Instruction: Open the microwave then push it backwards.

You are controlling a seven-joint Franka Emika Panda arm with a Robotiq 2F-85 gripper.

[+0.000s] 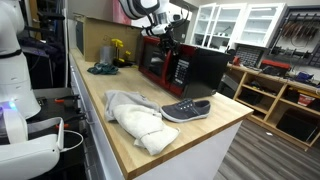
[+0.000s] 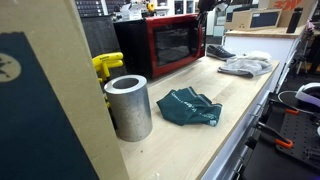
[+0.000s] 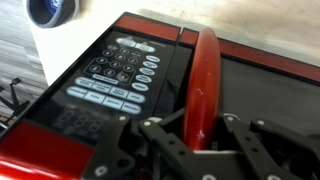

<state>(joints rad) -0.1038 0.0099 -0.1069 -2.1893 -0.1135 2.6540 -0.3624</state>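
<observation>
1. In an exterior view, a bare metal cylinder [image 2: 128, 105] stood upright at the near end of the wooden bench [image 2: 240, 100], with a yellow object [image 2: 105, 66] behind it.
2. A crumpled teal cloth [image 2: 190, 108] lay just right of the cylinder.
3. The microwave [image 2: 165, 45] sat at the back of the bench behind that cloth, and its red door looked shut.
4. Farther along lay a white cloth [image 2: 245, 67]. Another exterior view showed a grey shoe [image 1: 185, 109] just beside it.
5. In the wrist view, the black keypad [image 3: 115, 75] carried pale buttons whose legends were too blurred to read. No brand name was legible.
6. To its right ran the red door handle [image 3: 205, 70].
7. The hand [image 3: 195, 130] was closed on the handle, with a finger [image 3: 165, 140] pressing it on either side.
</observation>
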